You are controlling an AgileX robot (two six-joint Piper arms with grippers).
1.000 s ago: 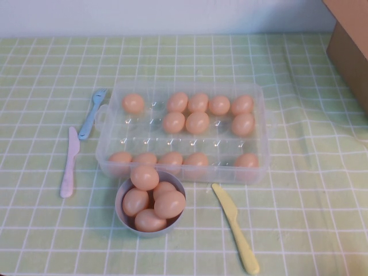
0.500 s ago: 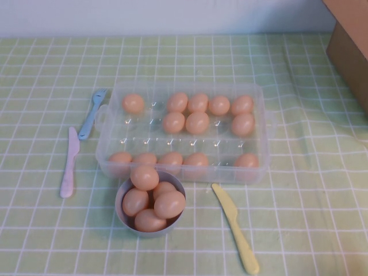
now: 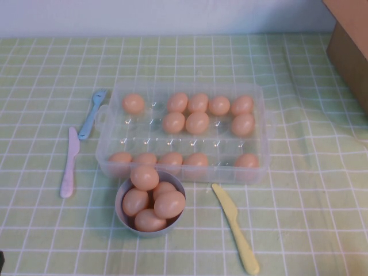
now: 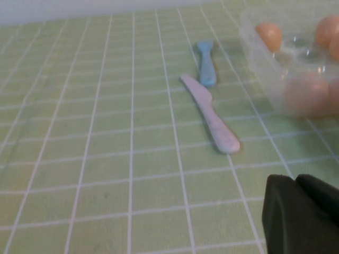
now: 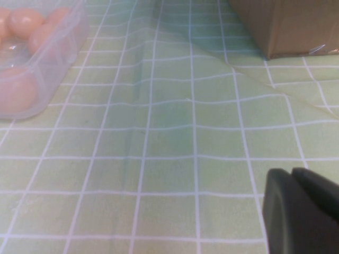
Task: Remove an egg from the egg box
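Note:
The clear plastic egg box point(image 3: 263, 138) stands mid-table and holds several peach-tan eggs, one of them an egg point(image 3: 197, 122) in its second row. Neither gripper is over the box in the high view. In the left wrist view my left gripper point(image 4: 296, 180) is shut and empty, low over the cloth, with the egg box point(image 4: 262, 63) ahead of it to one side. In the right wrist view my right gripper point(image 5: 292, 172) is shut and empty, with a corner of the egg box point(image 5: 63, 50) far off to its side.
A grey-blue bowl point(image 3: 122, 215) piled with several eggs stands in front of the box. A blue fork point(image 3: 92, 113) and a pink knife point(image 3: 69, 162) lie left of it, a yellow knife point(image 3: 236, 226) front right. A cardboard box point(image 3: 351, 46) stands back right.
A small dark shape has come into the bottom left corner of the high view. Nothing on the table has moved.

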